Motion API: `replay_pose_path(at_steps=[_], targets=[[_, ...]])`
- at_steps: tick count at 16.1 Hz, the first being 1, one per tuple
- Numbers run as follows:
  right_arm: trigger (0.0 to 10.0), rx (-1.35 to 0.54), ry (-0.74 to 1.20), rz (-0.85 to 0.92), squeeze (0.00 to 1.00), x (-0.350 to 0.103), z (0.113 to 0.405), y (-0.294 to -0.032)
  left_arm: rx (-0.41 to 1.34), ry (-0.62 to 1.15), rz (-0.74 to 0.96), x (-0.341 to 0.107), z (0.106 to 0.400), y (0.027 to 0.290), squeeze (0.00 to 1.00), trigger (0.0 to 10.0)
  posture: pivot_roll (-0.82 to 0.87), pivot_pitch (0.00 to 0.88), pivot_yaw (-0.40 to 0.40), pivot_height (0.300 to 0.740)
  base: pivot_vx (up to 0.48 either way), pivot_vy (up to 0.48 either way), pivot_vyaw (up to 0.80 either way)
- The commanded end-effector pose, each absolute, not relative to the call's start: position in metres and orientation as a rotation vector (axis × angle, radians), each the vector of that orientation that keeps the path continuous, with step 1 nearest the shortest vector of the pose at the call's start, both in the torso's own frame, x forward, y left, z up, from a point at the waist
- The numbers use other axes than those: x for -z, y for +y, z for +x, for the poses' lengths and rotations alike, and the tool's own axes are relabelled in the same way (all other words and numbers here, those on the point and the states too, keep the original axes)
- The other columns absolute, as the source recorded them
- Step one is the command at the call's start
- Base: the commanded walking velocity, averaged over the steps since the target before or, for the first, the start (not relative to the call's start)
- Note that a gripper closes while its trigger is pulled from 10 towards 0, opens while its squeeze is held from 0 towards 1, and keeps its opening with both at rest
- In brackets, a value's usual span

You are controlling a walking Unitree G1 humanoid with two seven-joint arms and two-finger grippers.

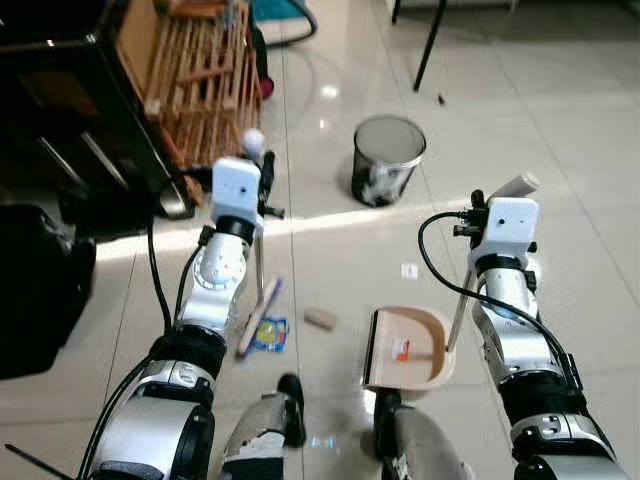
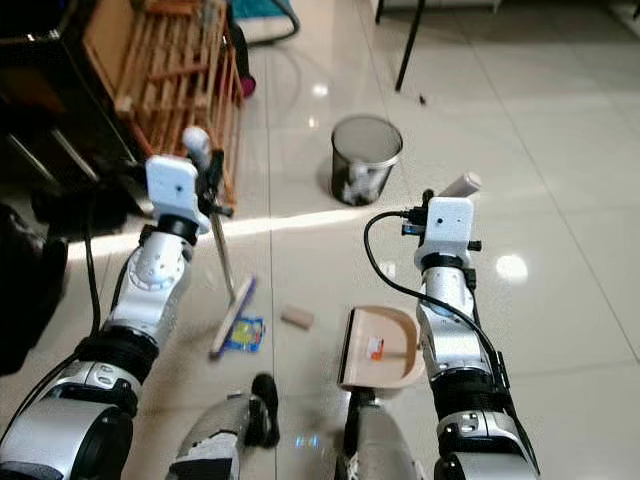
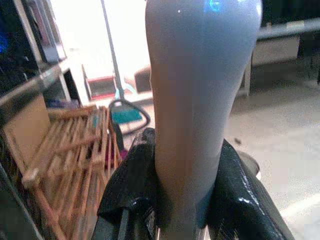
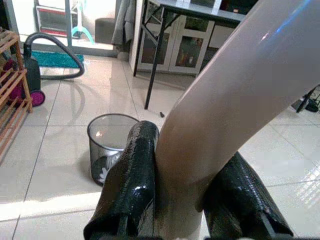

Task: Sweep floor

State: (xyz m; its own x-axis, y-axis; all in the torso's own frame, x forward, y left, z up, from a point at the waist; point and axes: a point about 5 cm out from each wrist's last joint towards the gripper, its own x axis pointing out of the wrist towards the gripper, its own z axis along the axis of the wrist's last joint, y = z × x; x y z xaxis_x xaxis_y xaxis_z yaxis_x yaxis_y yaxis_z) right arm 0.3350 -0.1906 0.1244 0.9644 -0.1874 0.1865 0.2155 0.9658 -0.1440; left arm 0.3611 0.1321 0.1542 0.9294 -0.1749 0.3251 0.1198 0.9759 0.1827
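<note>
Left eye view, mid-frame: the left gripper clamps the broom, the right gripper clamps the dustpan; a wrapper and block remain unswept, so sweeping seems barely begun.

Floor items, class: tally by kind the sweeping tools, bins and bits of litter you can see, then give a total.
Sweeping tools: 2, the broom and dustpan
Bins: 1, the mesh bin
Litter: 5, blue wrapper, tan block, white scrap, orange scrap in the dustpan, small dark bit near the table leg
Total: 8
</note>
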Motion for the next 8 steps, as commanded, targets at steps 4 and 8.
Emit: replay_pose_path(at_steps=[4, 8], targets=[[10.0, 0.211, -0.256, -0.143, 0.0, -0.132, 0.3341, -0.188, 0.167, -0.431, 0.148, -0.1644, 0.3604, 0.1289, 0.0, 10.0, 0.02, 0.348, 0.056, 0.74, 0.0, 0.0, 0.0], [10.0, 0.223, -0.262, -0.128, 0.0, -0.1365, 0.3277, -0.1915, 0.121, -0.362, 0.112, -0.158, 0.3561, 0.128, 0.0, 10.0, 0.0, 0.312, 0.048, 0.74, 0.0, 0.0, 0.0]])
